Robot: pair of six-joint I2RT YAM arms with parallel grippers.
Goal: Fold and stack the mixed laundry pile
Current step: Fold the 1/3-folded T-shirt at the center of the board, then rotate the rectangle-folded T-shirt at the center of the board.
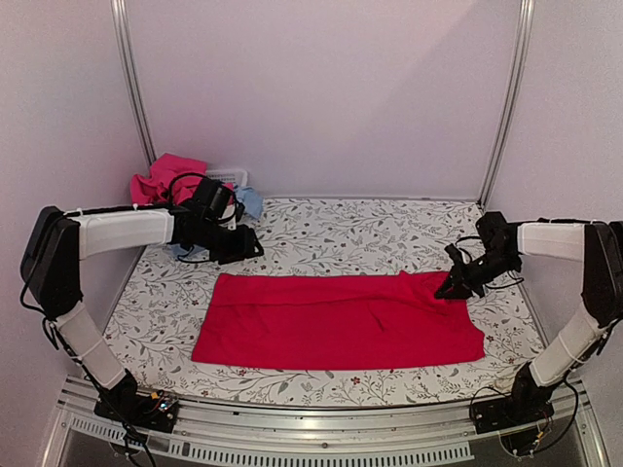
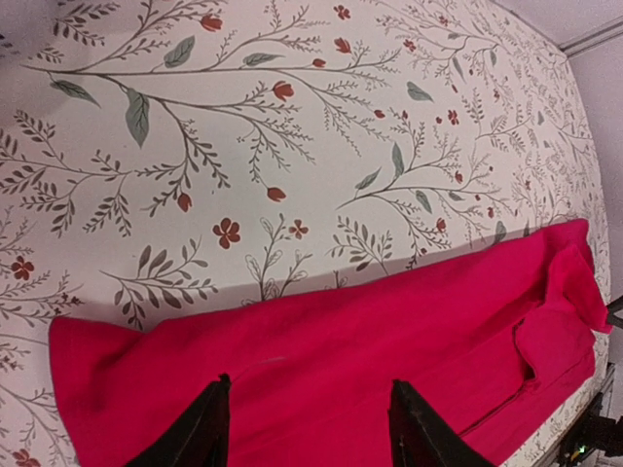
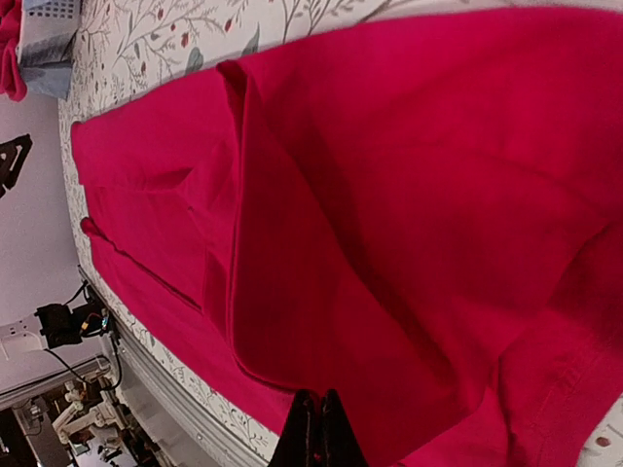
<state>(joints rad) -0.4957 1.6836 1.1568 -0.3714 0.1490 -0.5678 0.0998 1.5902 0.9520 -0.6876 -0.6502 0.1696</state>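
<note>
My right gripper (image 3: 317, 409) pinches just a corner of the red cloth (image 1: 331, 321), my left gripper (image 2: 310, 387) half-open and empty, so lifting could slip it free

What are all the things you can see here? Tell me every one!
red cloth: one, bright red, spread flat in the middle of the table
pink clothes: one heap, pink and red, far left corner; the pieces cannot be counted
light blue cloth: one showing, pale blue, beside the heap
basket: one, white, far left corner behind the left arm, mostly hidden
table cover: one, white with leaves and little red flowers, under everything
left arm: one, black and white, jaws open and empty above the red cloth's far left part
right arm: one, black and white, jaws pinched shut on the red cloth's far right corner
</note>
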